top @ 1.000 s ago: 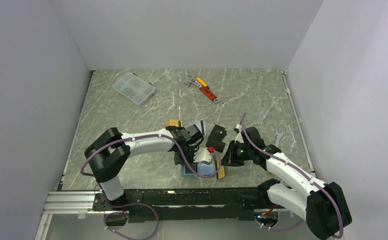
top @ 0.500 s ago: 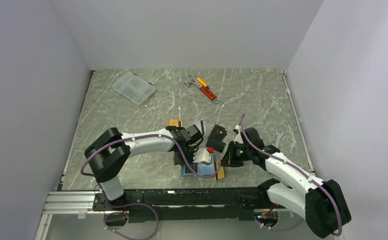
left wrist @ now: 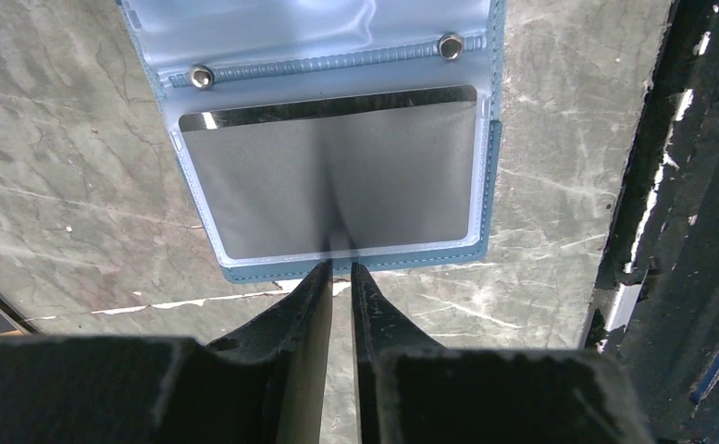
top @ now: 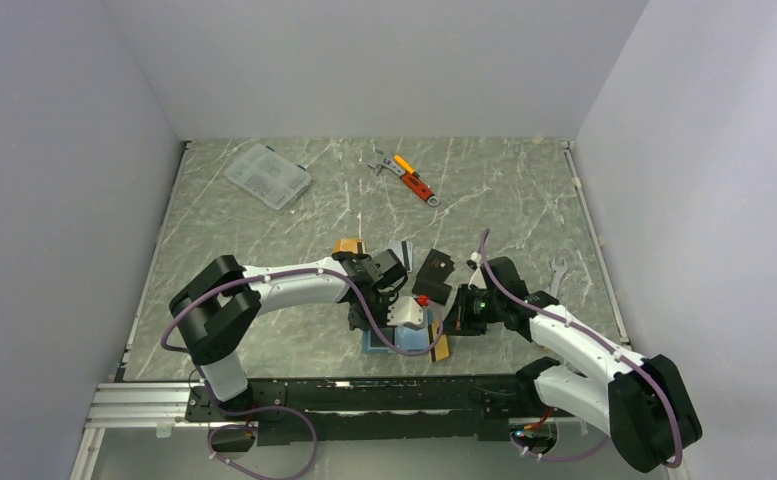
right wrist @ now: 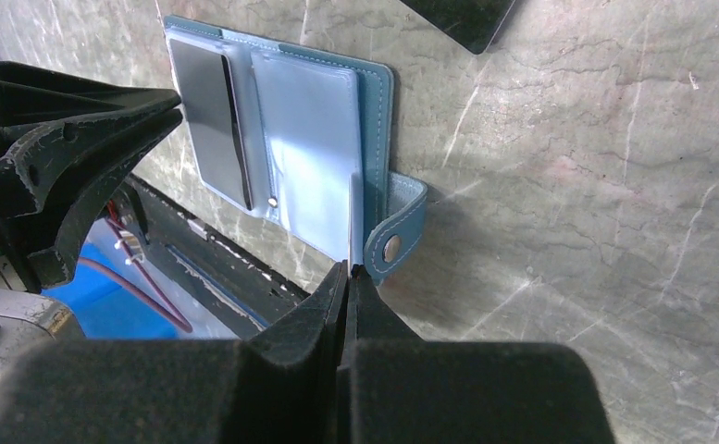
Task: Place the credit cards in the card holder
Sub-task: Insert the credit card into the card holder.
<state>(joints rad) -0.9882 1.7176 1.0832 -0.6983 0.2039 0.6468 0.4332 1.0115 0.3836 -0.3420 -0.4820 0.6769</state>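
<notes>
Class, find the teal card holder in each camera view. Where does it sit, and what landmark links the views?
Top external: card holder low, near bottom centre.
Left wrist: card holder fills the top centre.
Right wrist: card holder at upper left.
Shared landmark: the black rail beside it.

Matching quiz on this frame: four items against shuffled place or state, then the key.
1 card holder
2 silver-grey card
3 clear plastic box
4 wrench

A far left of the table
B inside a clear pocket
C lying open at the near edge
D far middle, orange and red

Pairs: 1-C, 2-B, 3-A, 4-D
</notes>
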